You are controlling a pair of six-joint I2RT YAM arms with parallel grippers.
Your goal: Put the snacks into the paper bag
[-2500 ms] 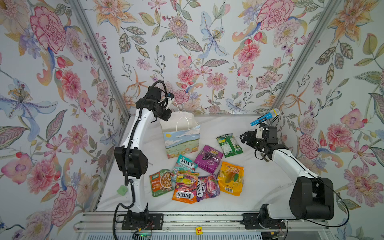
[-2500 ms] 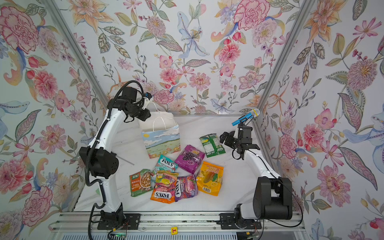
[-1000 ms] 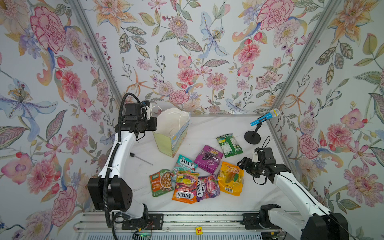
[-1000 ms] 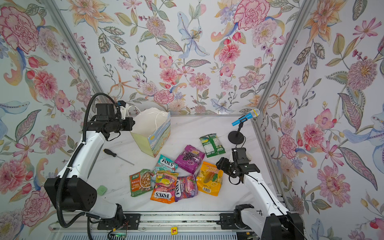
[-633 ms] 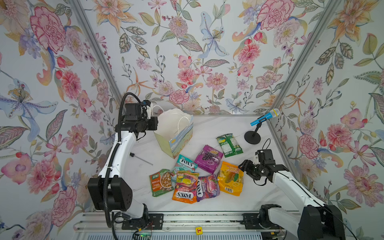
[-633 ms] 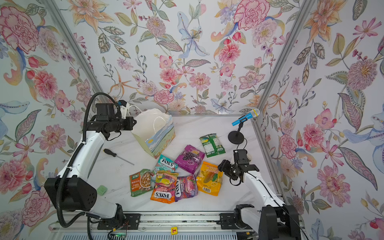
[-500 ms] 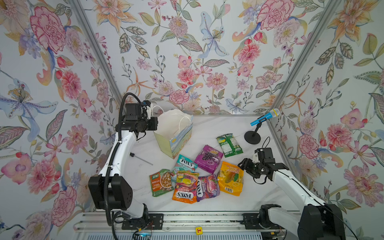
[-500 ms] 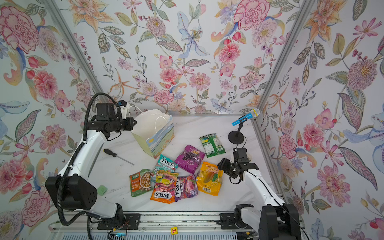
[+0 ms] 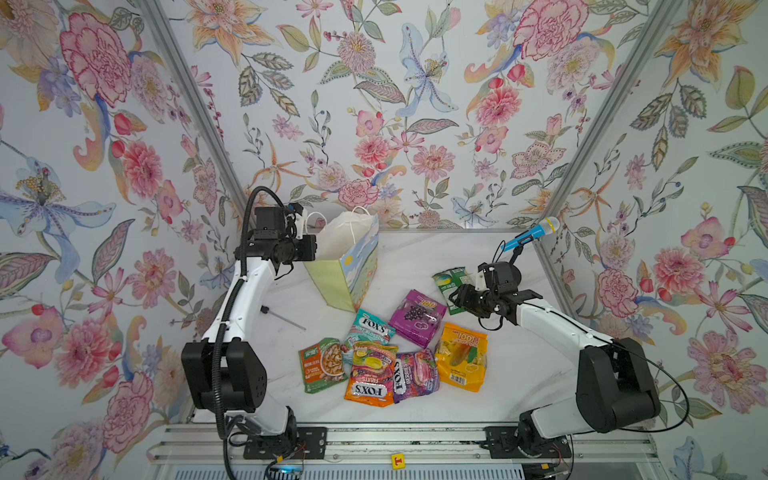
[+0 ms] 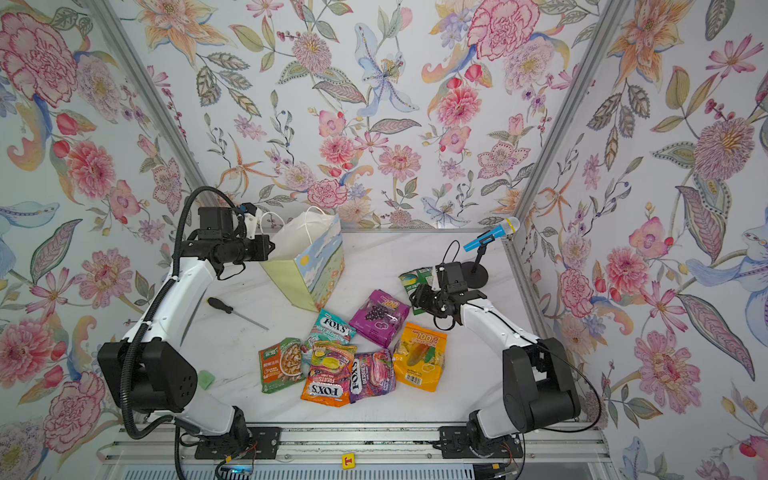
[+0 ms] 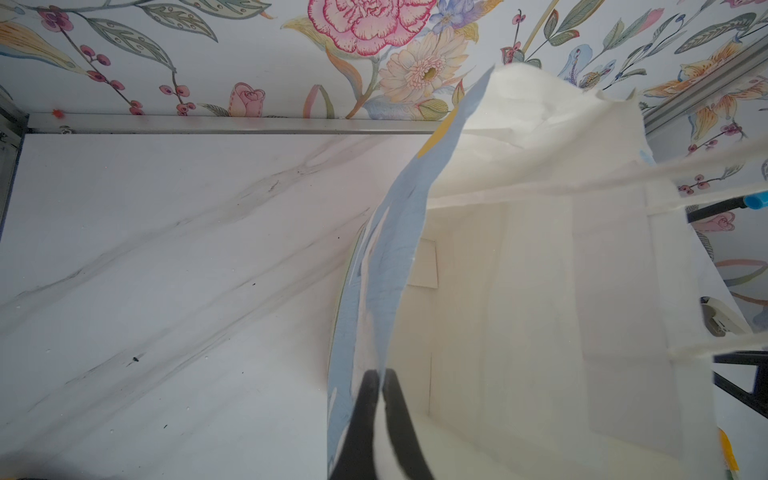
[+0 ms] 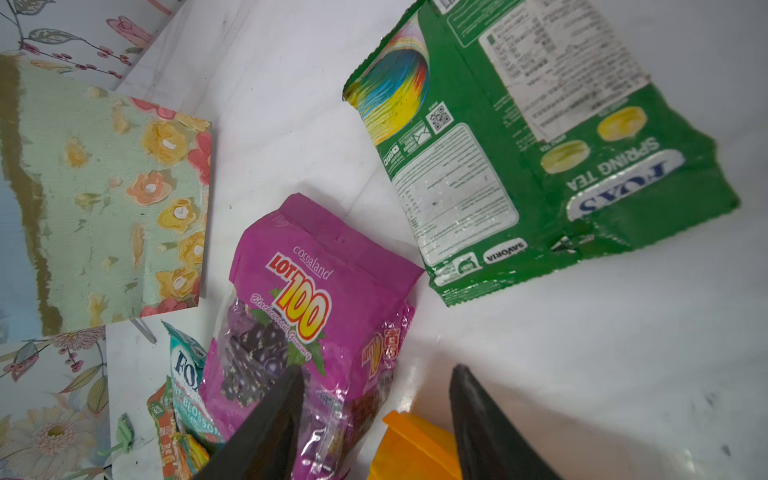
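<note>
My left gripper (image 11: 381,376) clamps the paper bag (image 9: 360,270); my right gripper (image 12: 377,370) stands parted.
I pinch the tilted bag's upper wall, one finger on each side; its lower corner rests on the table (image 9: 415,257). My right fingers hold nothing, poised over the edge of the purple "100" bag (image 12: 307,299), with the green FOX'S packet (image 12: 519,166) and yellow "100" bag (image 9: 461,357) nearby.

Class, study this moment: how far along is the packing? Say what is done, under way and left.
Done: nothing packed; in the left wrist view the paper bag shows only white inside. In hand: the left end effector is shut on the bag's rim, tilting it; the right end effector hangs open near the purple 100 packet. Left: all seven snacks lie on the table.
</note>
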